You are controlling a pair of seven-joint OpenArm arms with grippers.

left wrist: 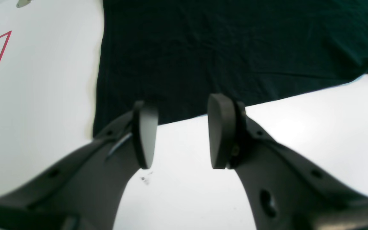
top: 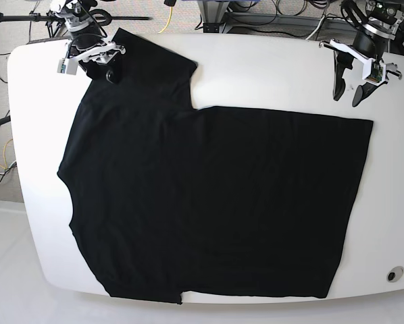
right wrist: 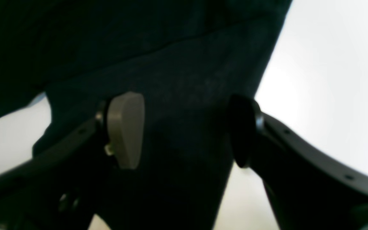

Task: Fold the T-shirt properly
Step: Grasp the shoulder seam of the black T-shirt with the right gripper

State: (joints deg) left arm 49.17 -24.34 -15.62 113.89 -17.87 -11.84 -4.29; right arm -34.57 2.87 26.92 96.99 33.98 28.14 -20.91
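The black T-shirt lies spread flat, plain side up, across the white bench; no fold shows, so all folding remains. The right pincer hangs open over the far-left sleeve, gripping nothing. The left pincer hangs partly closed above the far-right hem corner.
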